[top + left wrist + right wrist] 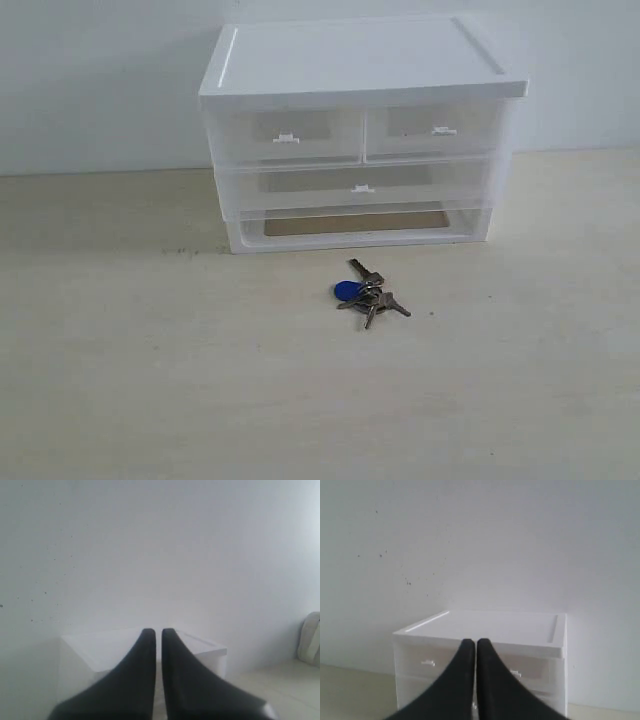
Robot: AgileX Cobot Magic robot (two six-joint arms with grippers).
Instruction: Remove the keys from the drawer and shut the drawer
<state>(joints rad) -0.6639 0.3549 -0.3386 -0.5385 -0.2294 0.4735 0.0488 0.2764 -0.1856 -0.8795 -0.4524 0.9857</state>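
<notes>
The keys [367, 293], a silver bunch with a round blue tag, lie on the table a little in front of the white drawer unit [360, 60]. The wide translucent drawer [300, 187] with its small white centre tab [362, 188] sits flush in the unit, below the two half-width drawers. Neither gripper shows in the exterior view. In the left wrist view my left gripper [158, 631] is shut with nothing in it, facing the unit's top [100, 650] from a distance. My right gripper [473, 642] is shut and empty too, facing the unit's front [540, 667].
The unit stands against a white wall [100, 80] at the back of the pale table [150, 380]. Under the wide drawer is a low bottom compartment [355, 222]. A pale rounded object [310, 640] shows at the edge of the left wrist view.
</notes>
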